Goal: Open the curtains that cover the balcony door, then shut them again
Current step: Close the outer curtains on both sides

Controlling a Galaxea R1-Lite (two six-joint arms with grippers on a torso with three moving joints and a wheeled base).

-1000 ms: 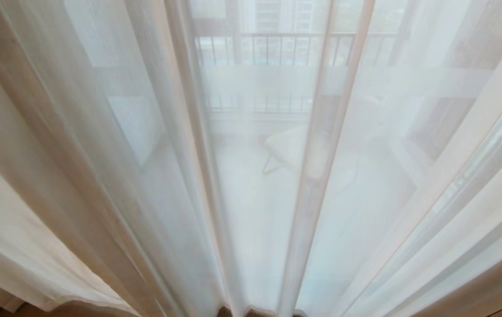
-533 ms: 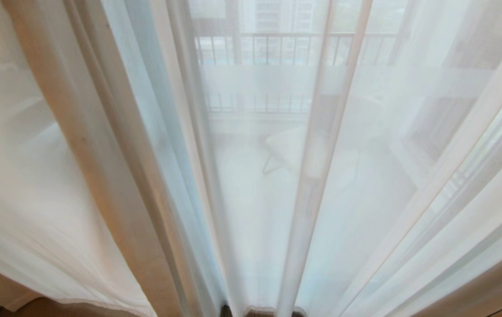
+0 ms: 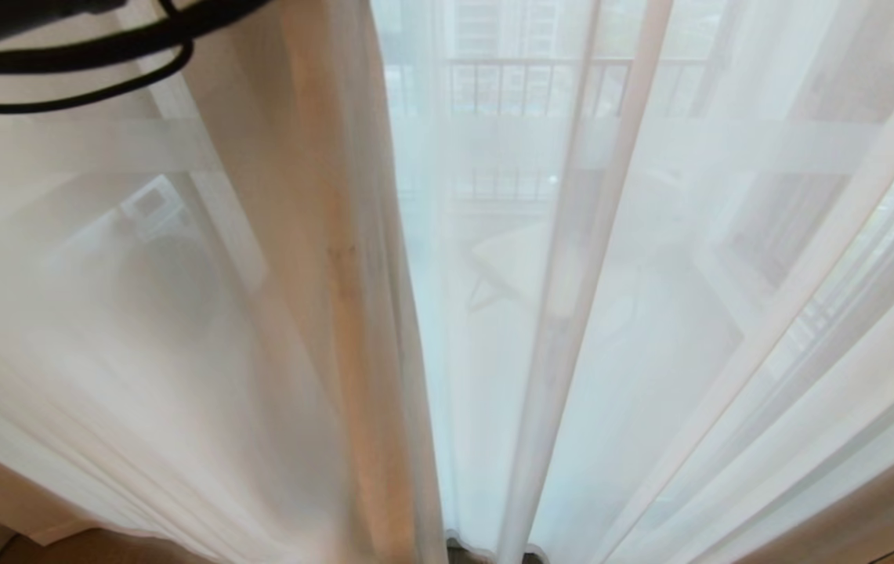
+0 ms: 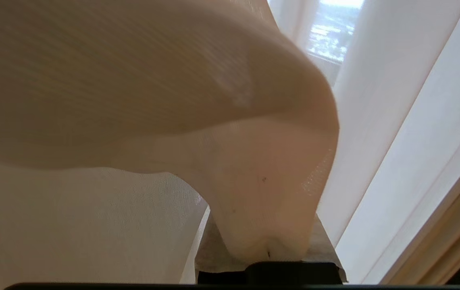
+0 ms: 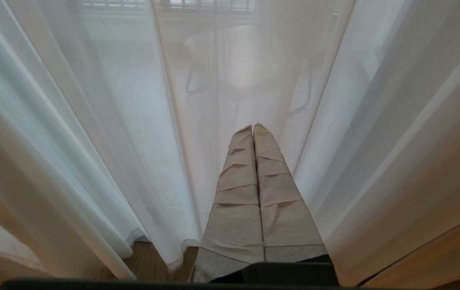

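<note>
— Two grippers: where are they, seen from the head?
— Neither shows there. Only my left arm's black cables (image 3: pixel 63 59) cross the upper left corner, raised in front of the curtains (image 3: pixel 321 258), whose sheer folds fill the whole view.

— And your left wrist?
— My left gripper (image 4: pixel 268 251) is clamped on a bunched fold of the curtains, which balloons over its fingers.

— Your right wrist?
— My right gripper (image 5: pixel 253 129) is pressed closed, empty, pointing at the sheers hanging just ahead.
</note>
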